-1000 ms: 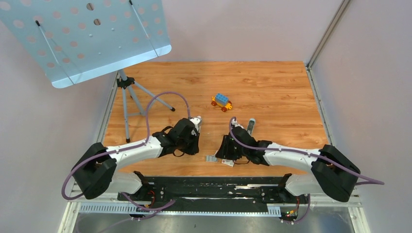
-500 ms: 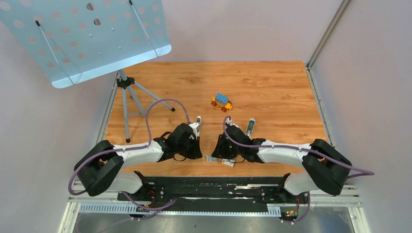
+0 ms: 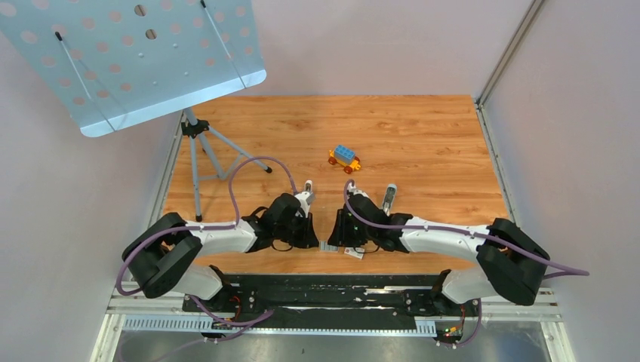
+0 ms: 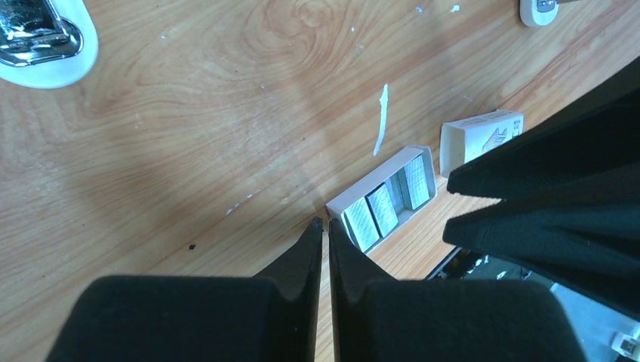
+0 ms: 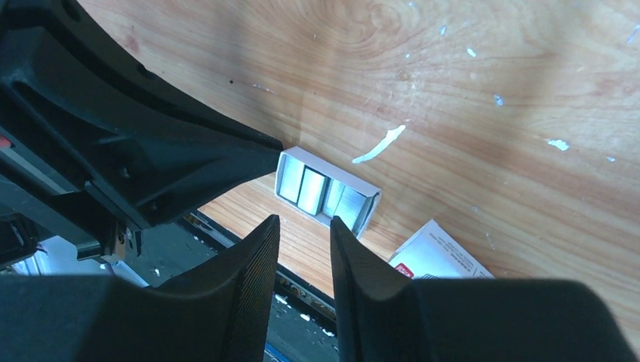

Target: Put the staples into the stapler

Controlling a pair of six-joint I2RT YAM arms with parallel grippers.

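2 arms stretched low, wrists angled inward, noses almost meeting. On the left gripper (image 4: pixel 326 223) the fingers are pressed together, gripping nothing; the right gripper (image 5: pixel 304 220) shows a narrow gap, empty too.

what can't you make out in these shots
1. Top view: staples too small to count.
2. Left wrist view: white-and-chrome object cut off by the top-left edge.
3. Right wrist view: printed box partly behind the right fingers.

light: bright, even | shadows: soft, faint | focus: overhead sharp, wrist foregrounds blurred
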